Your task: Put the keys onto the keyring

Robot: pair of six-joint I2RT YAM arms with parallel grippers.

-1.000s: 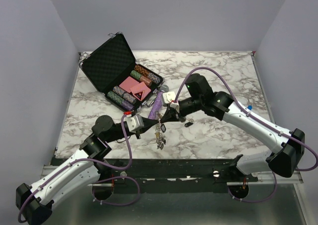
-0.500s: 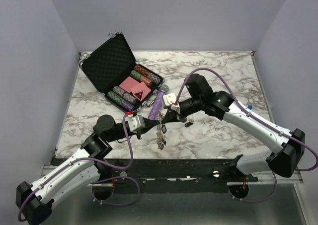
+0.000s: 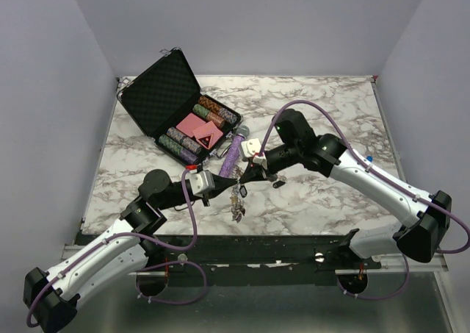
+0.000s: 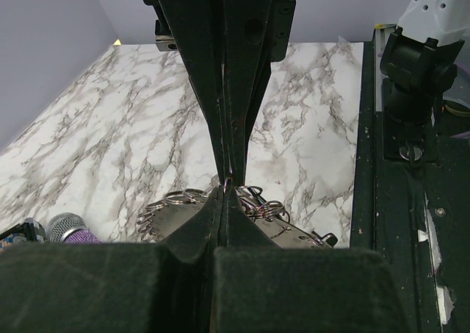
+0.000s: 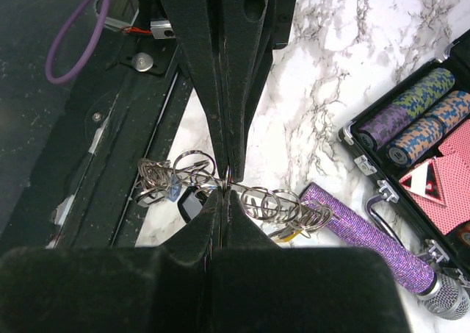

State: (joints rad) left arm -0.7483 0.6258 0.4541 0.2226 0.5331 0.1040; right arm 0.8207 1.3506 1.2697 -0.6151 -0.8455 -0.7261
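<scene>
The keyring [image 5: 294, 194] is a flat metal plate edged with many small split rings. It hangs well above the marble between my two grippers, which meet tip to tip. My right gripper [image 5: 227, 195] is shut on the plate from below in the right wrist view, and my left gripper [image 4: 226, 191] is shut on it at the same spot. Keys [image 3: 236, 203] dangle under the plate, among them a black-headed one [image 5: 192, 203], a blue-capped one [image 5: 172, 194] and a yellow-capped one [image 5: 291, 232]. A loose black-headed key [image 3: 277, 184] lies on the table just right of the grippers.
A purple glittery tube [image 5: 367, 239] lies on the marble right behind the keyring. An open black case [image 3: 180, 112] with poker chips and red cards stands at the back left. The table's dark front rail [image 3: 257, 245] runs below the hanging keys.
Both grippers have barely shifted and stay pinched together on the plate. The hanging bunch of keys has swung slightly.
</scene>
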